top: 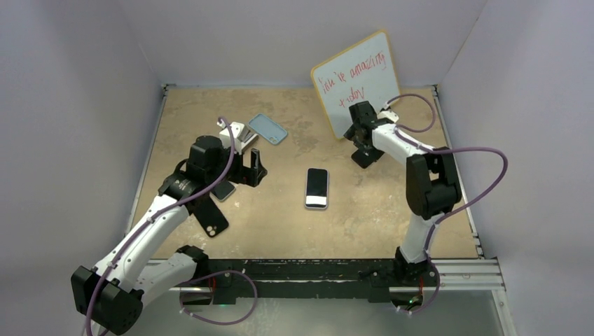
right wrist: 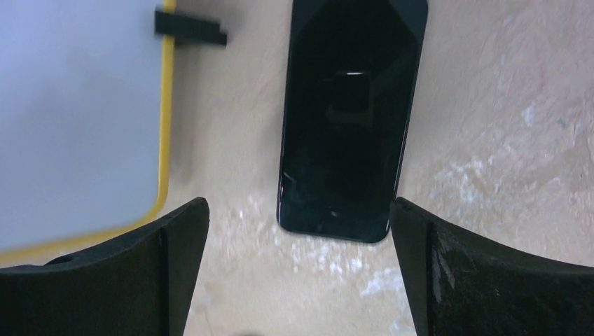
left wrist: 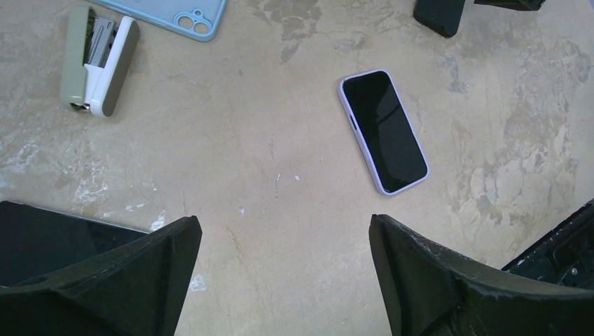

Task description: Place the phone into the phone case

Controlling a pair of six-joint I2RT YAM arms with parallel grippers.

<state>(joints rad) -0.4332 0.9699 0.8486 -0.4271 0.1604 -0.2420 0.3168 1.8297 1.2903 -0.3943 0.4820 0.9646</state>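
Note:
A bare black phone (right wrist: 347, 119) lies screen up on the table beside the whiteboard. My right gripper (right wrist: 298, 273) stands open just short of its near end, touching nothing. In the top view that gripper (top: 364, 152) hovers at the whiteboard's foot and covers this phone. An empty light blue phone case (top: 267, 128) (left wrist: 175, 14) lies at the back left. A second phone in a pale lavender case (top: 316, 187) (left wrist: 384, 131) lies mid-table. My left gripper (top: 253, 168) (left wrist: 284, 280) is open and empty over bare table, left of that cased phone.
A whiteboard (top: 357, 77) (right wrist: 70, 105) with a yellow rim leans at the back right. A grey-and-white stapler (top: 237, 134) (left wrist: 98, 59) sits beside the blue case. Two dark phone-shaped slabs (top: 211, 220) (top: 225, 190) lie under the left arm. Walls enclose three sides.

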